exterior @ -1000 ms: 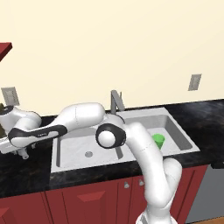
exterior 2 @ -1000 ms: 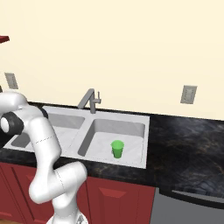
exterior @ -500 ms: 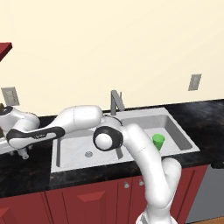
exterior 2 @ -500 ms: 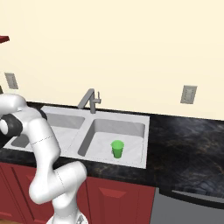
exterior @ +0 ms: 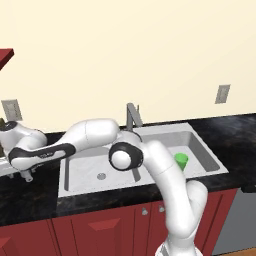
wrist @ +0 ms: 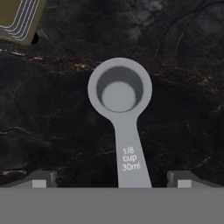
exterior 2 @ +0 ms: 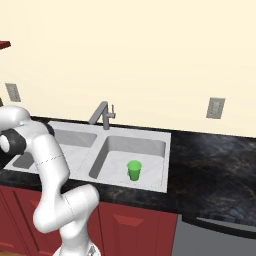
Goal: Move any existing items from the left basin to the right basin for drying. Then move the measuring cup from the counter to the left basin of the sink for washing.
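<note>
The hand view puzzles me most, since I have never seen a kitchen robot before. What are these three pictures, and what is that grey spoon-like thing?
All three are rendered pictures of one simulated kitchen. A white robot arm on a driving base reaches far to its left over the black counter. Two cameras ride on the base, behind the arm to its left and right, and look over the double sink. A green tumbler stands in the right basin; the left basin holds nothing visible.

The third camera sits on the hand and looks along the gripper. Its two dark fingertips stand apart, open. Between them lies the measuring cup, a small grey scoop with its handle pointing toward the gripper. It rests on the counter; nothing is held.
</note>
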You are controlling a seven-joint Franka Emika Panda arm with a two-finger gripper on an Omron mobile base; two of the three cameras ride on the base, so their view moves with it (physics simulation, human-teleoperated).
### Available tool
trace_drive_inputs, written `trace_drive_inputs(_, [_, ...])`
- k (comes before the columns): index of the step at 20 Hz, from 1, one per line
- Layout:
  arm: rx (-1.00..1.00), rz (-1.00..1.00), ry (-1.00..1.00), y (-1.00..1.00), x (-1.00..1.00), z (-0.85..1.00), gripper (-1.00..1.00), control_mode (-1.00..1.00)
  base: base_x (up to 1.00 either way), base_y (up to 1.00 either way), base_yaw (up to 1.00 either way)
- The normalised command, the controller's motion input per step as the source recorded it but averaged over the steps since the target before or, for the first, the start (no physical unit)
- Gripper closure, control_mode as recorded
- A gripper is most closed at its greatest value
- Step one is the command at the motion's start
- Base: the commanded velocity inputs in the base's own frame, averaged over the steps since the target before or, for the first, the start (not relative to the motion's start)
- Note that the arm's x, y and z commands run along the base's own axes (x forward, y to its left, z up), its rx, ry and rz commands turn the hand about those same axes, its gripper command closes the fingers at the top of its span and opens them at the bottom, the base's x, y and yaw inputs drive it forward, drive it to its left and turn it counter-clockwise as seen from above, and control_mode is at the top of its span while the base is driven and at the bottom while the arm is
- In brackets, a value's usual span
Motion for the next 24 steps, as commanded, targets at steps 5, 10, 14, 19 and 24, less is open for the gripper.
trace_drive_inputs(5, [0.01, 0.0, 0.0, -0.21, -0.01, 0.0, -1.0, -1.0, 0.0, 0.0, 0.0])
trace_drive_inputs(10, [0.0, 0.0, 0.0, -0.17, -0.01, 0.0, -1.0, -1.0, 0.0, 0.0, 0.0])
trace_drive_inputs(14, [0.0, 0.0, 0.0, 0.0, 0.0, -0.1, -1.0, -1.0, 0.0, 0.0, 0.0])
trace_drive_inputs(19, [0.0, 0.0, 0.01, 0.0, 0.0, -0.16, -1.0, -1.0, 0.0, 0.0, 0.0])
trace_drive_inputs(24, [0.0, 0.0, 0.01, 0.0, 0.0, -0.15, -1.0, -1.0, 0.0, 0.0, 0.0])
